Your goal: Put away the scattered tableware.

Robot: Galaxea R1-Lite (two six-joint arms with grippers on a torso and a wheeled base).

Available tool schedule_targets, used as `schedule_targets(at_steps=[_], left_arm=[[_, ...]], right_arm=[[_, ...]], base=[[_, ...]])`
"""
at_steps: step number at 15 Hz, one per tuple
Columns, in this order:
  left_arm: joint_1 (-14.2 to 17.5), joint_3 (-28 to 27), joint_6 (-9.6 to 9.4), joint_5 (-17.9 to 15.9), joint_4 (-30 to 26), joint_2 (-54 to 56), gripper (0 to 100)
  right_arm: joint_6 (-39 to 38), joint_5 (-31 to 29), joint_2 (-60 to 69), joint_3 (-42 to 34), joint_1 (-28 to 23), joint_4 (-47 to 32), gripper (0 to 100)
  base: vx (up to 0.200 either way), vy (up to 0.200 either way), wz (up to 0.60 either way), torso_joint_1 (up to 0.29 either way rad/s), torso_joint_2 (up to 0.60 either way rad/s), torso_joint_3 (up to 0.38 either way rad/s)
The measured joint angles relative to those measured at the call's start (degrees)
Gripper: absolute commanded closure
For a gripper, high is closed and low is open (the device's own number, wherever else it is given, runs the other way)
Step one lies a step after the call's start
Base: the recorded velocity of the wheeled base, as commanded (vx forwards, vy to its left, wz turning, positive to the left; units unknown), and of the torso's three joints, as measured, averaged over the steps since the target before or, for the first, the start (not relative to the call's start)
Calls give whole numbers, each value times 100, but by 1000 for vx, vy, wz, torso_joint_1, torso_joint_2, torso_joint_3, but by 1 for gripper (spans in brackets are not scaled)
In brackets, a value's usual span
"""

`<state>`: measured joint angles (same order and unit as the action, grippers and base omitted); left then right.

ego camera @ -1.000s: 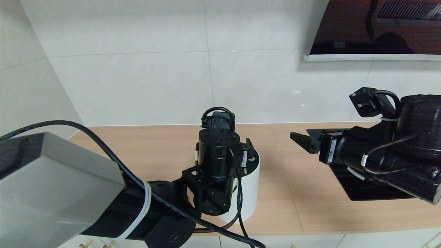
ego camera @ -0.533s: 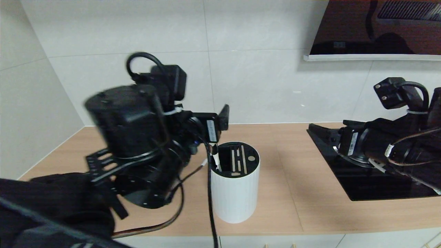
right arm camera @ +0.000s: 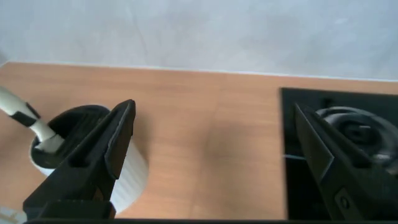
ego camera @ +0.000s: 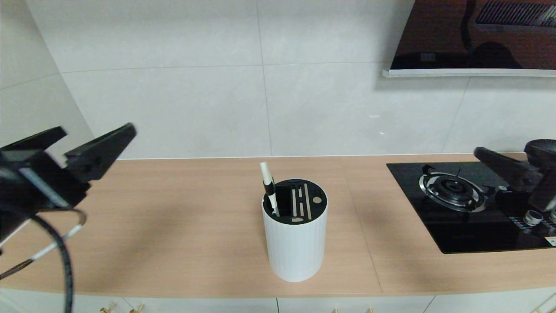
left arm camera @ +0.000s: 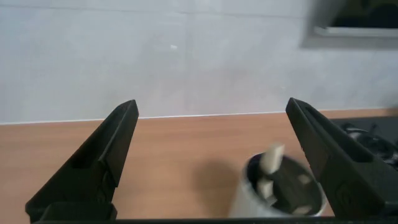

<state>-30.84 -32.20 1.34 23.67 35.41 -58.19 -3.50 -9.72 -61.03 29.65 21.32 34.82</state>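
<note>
A: Begin left of the holder. What is there?

B: The left gripper [ego camera: 95, 129]. It is matt black, with two long wedge-shaped fingers that taper to blunt tips. They are spread wide and grip nothing. It hangs well to the left of the holder, raised over the counter, and a black cable [ego camera: 65, 261] loops beneath it.

A: And the counter?

B: The counter [ego camera: 173, 217] is pale wood with a fine straight grain. It meets a wall [ego camera: 173, 87] of large smooth grey-white tiles behind the holder.

A: The holder, then.

B: The holder [ego camera: 295, 243] is an upright white cylinder with fine vertical ribs. Its flat black top is cut with slots and small round holes.

A: Where is the tableware?

B: One utensil [ego camera: 268, 187] stands in the opening at the left edge of the holder's top. Its slim white handle has a black band and leans a little leftward. What lies below the top is hidden.

A: To the holder's right?

B: A glossy black hob [ego camera: 434, 234] is set into the counter, with a round metal burner [ego camera: 451, 189].

A: The other arm?

B: The right gripper [right arm camera: 212, 106] is over the hob, well right of the holder. Its black wedge fingers are parted wide and carry nothing, and one slants toward the holder.
</note>
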Motion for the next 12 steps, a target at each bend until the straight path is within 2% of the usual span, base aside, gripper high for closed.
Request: schedule_targets(at_steps=[2, 5, 7, 9, 10, 12], left_arm=[[380, 306, -110, -63, -931, 1070, 0], [1081, 535, -202, -246, -2374, 2679, 0], [1554, 616, -238, -406, -3093, 3578, 0], [2008, 668, -251, -575, -3779, 4422, 0], [2189, 688, -254, -628, -3995, 4710, 0], [2589, 717, -257, -661, -3995, 5075, 0]], right_arm=[[39, -5, 877, -269, -96, -430, 0], [213, -22, 2434, -433, -233, -1879, 0], [352, -16, 3446, -468, -525, -2784, 0], [469, 15, 4397, -506, -1052, -3446, 0], [517, 28, 4747, -521, -1273, -3700, 0], [524, -32, 5202, -634, -1509, -3658, 0]], base=[[0, 0, 0, 0, 0, 0], [0, 0, 0, 0, 0, 0], [0, 0, 0, 0, 0, 0], [0, 0, 0, 0, 0, 0], [0, 0, 0, 0, 0, 0], [0, 0, 0, 0, 0, 0]])
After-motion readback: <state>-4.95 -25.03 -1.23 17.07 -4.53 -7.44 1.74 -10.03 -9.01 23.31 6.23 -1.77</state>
